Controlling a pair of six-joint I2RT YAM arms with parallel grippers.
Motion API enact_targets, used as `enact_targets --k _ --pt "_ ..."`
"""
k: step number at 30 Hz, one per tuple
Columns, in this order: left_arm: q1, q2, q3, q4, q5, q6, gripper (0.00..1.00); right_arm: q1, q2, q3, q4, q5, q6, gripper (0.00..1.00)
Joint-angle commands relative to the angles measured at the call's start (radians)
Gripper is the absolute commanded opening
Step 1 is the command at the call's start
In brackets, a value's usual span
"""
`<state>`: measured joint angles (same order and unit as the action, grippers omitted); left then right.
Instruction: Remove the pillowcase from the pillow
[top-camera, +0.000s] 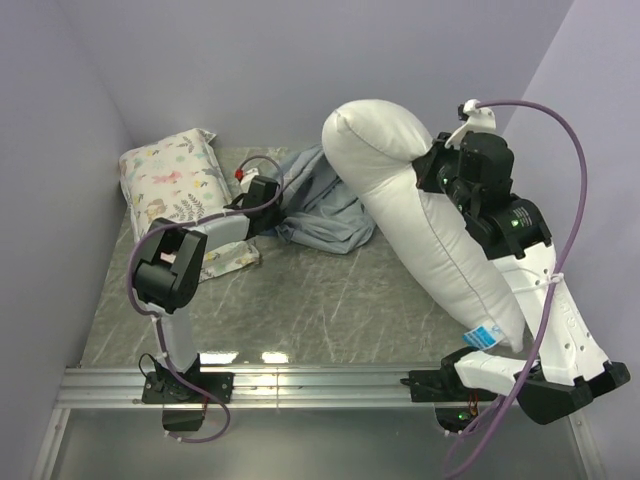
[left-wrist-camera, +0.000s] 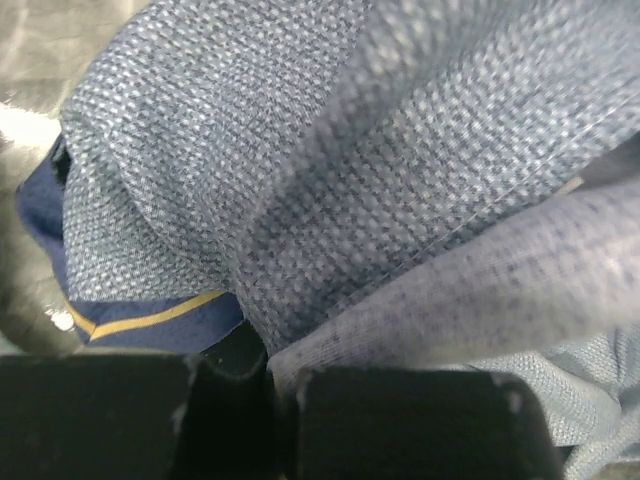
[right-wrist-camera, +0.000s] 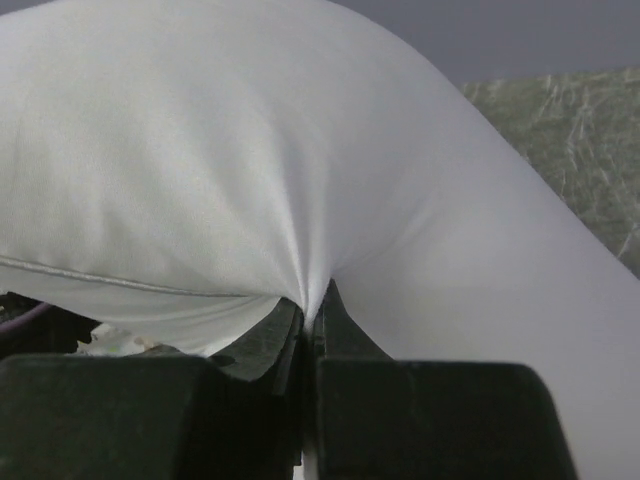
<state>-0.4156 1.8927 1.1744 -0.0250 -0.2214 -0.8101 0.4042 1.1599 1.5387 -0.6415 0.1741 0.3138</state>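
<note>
Grey marbled desk (top-camera: 330, 300) bears the pillowcase (top-camera: 325, 205), crumpled left of the pillow (top-camera: 430, 240) and pinched in the closed left hand (left-wrist-camera: 270, 385), while the right hand (right-wrist-camera: 310, 320) grips the bare pillow, seemingly to hold it clear.

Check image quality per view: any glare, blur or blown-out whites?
Top external: sharp, evenly lit; two glare patches on the table near its front edge. Left wrist: pillowcase fills the frame, weave crisp at left, blurred at upper right. Right wrist: pillow bright but not clipped, seam readable.
</note>
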Motion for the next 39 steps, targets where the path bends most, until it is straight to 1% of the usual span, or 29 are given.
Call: enact_targets --k 1,7,10,12,17,19,22,25,27,28,29,31,32,33,34,35,36,38,39 --pt "0.000 0.019 0.047 0.028 0.031 0.029 0.00 -0.025 -0.008 0.122 0.140 0.027 0.011 0.00" --pt "-0.003 -0.024 -0.039 0.072 0.042 0.017 0.00 -0.071 0.049 0.202 0.131 0.094 0.007 0.00" --pt "-0.020 -0.052 -0.073 0.082 0.040 0.022 0.01 -0.081 0.115 0.227 0.124 0.126 0.001 0.00" --pt "-0.035 -0.069 -0.090 0.082 0.039 0.023 0.01 -0.082 0.161 0.213 0.140 0.143 -0.001 0.00" --pt "-0.071 -0.125 -0.117 0.080 0.040 0.029 0.00 -0.082 0.230 0.055 0.232 0.195 0.040 0.00" --pt "-0.078 -0.144 -0.121 0.073 0.048 0.037 0.01 -0.079 0.266 -0.030 0.317 0.222 0.073 0.00" --pt "-0.095 -0.173 -0.093 0.031 0.054 0.054 0.02 -0.053 0.335 -0.109 0.417 0.182 0.120 0.00" --pt "-0.121 -0.216 -0.073 -0.016 0.042 0.075 0.07 -0.027 0.374 -0.173 0.486 0.153 0.162 0.00" --pt "-0.127 -0.237 -0.073 -0.035 0.040 0.087 0.20 -0.013 0.382 -0.218 0.520 0.110 0.182 0.00" --pt "-0.127 -0.250 -0.074 -0.041 0.045 0.092 0.28 -0.015 0.385 -0.232 0.531 0.094 0.197 0.00" --pt "-0.127 -0.276 -0.071 -0.052 0.047 0.097 0.43 -0.015 0.386 -0.241 0.536 0.084 0.202 0.00" --pt "-0.127 -0.326 -0.068 -0.070 0.047 0.109 0.56 -0.015 0.386 -0.253 0.534 0.058 0.203 0.00" --pt "-0.127 -0.346 -0.061 -0.078 0.048 0.112 0.66 -0.015 0.383 -0.255 0.528 0.048 0.205 0.00" --pt "-0.127 -0.365 -0.058 -0.085 0.050 0.120 0.69 -0.015 0.373 -0.259 0.523 0.029 0.202 0.01" --pt "-0.129 -0.400 -0.053 -0.104 0.050 0.126 0.74 -0.015 0.363 -0.262 0.522 0.018 0.197 0.06" --pt "-0.129 -0.418 -0.041 -0.118 0.050 0.130 0.75 -0.015 0.354 -0.264 0.517 0.007 0.199 0.12" --pt "-0.129 -0.434 -0.036 -0.131 0.050 0.141 0.77 -0.016 0.337 -0.262 0.507 -0.008 0.197 0.26" --pt "-0.132 -0.490 -0.029 -0.173 0.051 0.153 0.78 -0.015 0.321 -0.250 0.465 -0.045 0.186 0.39" --pt "-0.130 -0.512 -0.030 -0.184 0.050 0.160 0.79 -0.016 0.299 -0.246 0.459 -0.062 0.180 0.53"
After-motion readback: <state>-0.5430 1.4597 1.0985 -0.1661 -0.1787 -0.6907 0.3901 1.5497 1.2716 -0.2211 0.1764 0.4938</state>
